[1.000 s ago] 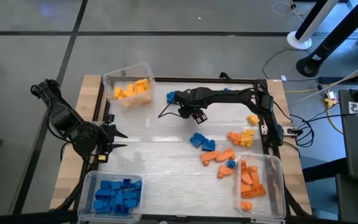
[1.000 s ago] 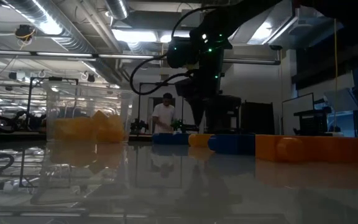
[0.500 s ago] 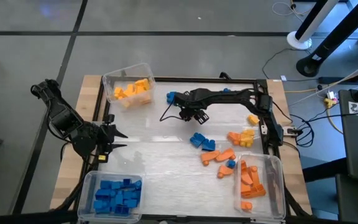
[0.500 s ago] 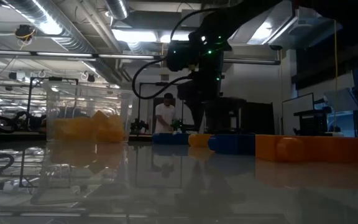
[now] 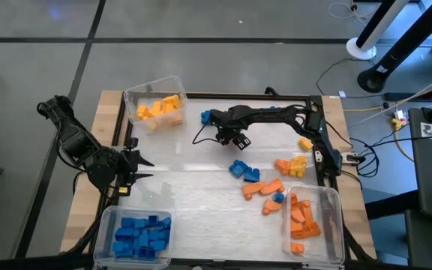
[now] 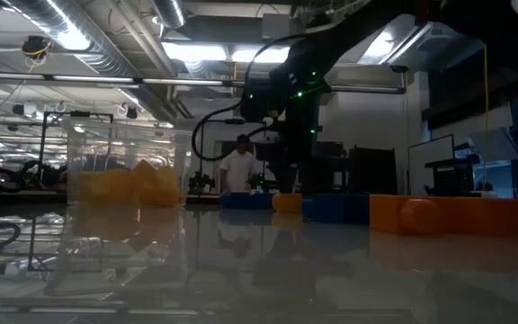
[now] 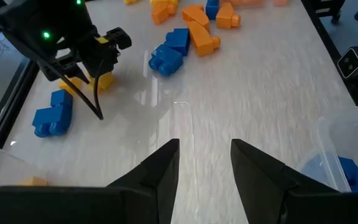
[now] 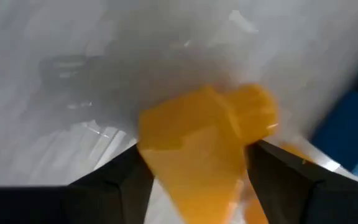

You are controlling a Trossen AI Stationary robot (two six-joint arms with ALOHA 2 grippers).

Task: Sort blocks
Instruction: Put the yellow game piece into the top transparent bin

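One yellow studded block [image 8: 207, 146] btwn hand's fingers [image 8: 114, 180]

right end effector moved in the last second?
Yes, slightly. In the low view the right end effector, carrying a yellow block, has lowered toward the table.

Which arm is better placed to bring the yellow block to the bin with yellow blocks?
The right. Its claw has the yellow block between its fingers, near the yellow bin. The left claw waits empty at the table's left edge.
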